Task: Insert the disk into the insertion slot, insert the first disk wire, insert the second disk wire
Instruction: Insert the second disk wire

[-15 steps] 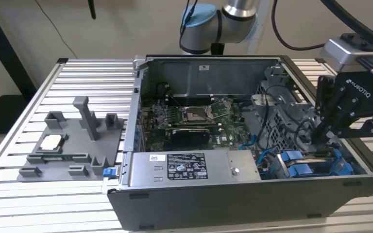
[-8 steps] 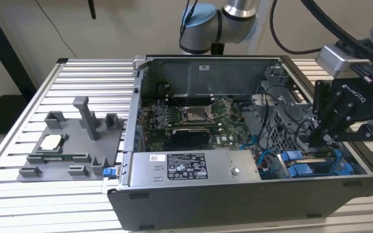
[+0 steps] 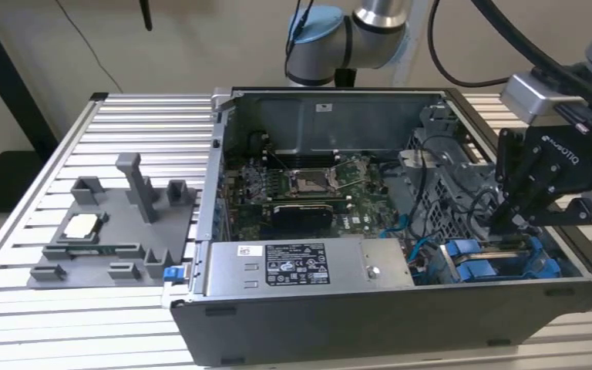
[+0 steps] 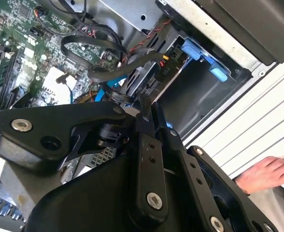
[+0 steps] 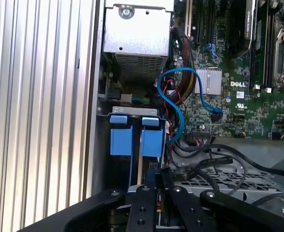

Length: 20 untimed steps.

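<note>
The gripper (image 3: 512, 223) is lowered into the open computer case (image 3: 378, 339) at the corner on the exterior view's right, directly over the insertion slot (image 3: 502, 262). Its fingers (image 5: 163, 176) are nearly closed, most likely with something thin between them. The disk (image 5: 132, 140) sits in the slot, its blue carrier tabs just beneath the fingertips. A blue cable (image 5: 173, 96) loops beside it.

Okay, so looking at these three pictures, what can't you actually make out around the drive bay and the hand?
- Hand, exterior view: its fingertips sink behind cables and the case wall, so what they touch is hidden.
- Disk, first wrist view: only its blue carrier ends show; the hand's black links cover the lower part.
- Insertion slot, second wrist view: its inner end is hidden behind the hand.
- Person's hand: cut off by the picture's edge.
</note>
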Each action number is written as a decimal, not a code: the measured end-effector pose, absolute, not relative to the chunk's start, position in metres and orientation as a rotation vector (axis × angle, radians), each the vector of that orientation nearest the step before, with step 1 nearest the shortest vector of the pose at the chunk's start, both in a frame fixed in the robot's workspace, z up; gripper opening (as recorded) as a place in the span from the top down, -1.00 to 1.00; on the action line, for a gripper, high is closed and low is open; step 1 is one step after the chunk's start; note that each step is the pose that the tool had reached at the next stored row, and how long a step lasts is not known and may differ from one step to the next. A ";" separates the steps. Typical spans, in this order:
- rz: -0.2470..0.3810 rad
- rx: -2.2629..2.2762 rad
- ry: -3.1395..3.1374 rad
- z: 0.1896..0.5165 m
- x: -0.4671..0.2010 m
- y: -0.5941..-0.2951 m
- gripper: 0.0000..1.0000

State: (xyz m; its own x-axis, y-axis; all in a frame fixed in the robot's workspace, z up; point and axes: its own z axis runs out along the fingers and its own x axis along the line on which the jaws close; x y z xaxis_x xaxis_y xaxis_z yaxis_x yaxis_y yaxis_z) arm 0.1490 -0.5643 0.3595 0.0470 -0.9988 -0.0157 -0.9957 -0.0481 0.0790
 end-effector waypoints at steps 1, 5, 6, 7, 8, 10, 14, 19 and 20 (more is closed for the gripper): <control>-0.100 2.241 -2.137 0.358 0.149 -0.564 0.68; -0.103 2.255 -2.149 0.355 0.148 -0.564 0.68; -0.106 2.260 -2.153 0.354 0.148 -0.564 0.68; -0.106 2.264 -2.156 0.353 0.148 -0.564 0.68; -0.104 2.267 -2.159 0.352 0.148 -0.565 0.68; -0.096 2.272 -2.163 0.350 0.148 -0.565 0.68; -0.085 2.278 -2.169 0.347 0.148 -0.567 0.68; -0.073 2.285 -2.175 0.343 0.148 -0.569 0.68; -0.071 2.287 -2.176 0.343 0.148 -0.569 0.68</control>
State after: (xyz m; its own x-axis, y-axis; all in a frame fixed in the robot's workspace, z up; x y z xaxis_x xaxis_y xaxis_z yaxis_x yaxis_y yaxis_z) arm 0.1484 -0.5690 0.3430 0.0491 -0.9978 -0.0441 -0.9986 -0.0500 0.0192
